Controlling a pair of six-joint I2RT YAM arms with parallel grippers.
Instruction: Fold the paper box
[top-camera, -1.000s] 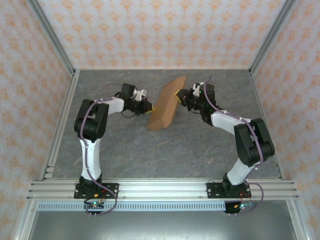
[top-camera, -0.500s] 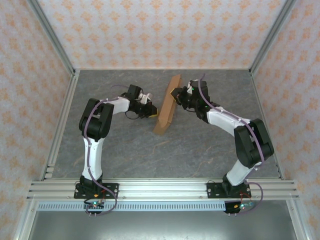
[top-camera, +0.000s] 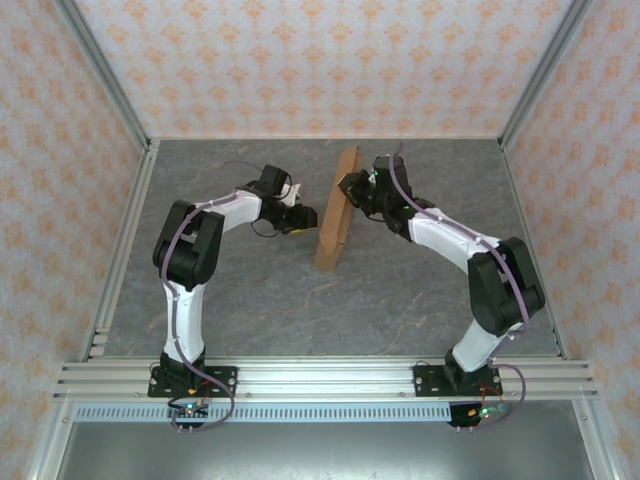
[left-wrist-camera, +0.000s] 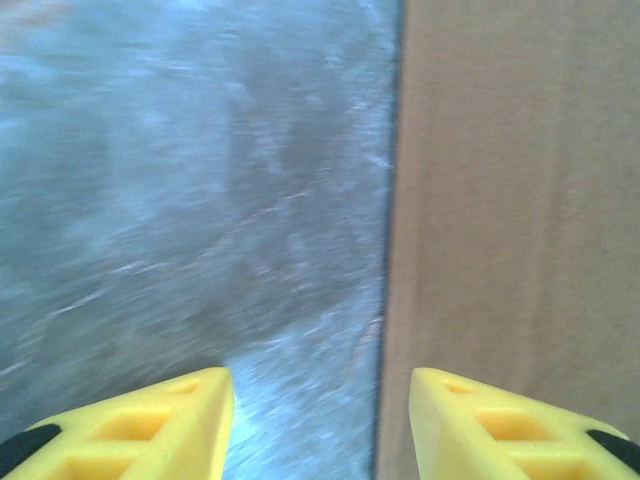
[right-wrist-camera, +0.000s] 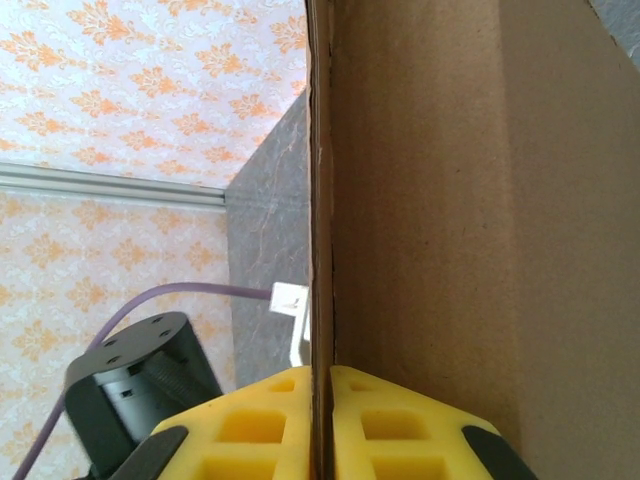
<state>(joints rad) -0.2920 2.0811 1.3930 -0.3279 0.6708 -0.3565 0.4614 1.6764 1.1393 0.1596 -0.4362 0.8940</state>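
Left gripper (top-camera: 304, 219) has let go, fingers parted just beside the paper box (top-camera: 335, 222), now stood steeper on edge; right gripper (top-camera: 349, 186) pinches its far edge.

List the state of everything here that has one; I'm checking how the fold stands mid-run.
paper box, standing on edge, nearly upright, not yet a finished box.
left gripper, open, facing the cardboard, gripping nothing.
right gripper, shut on the paper box, pinching a thin panel edge.
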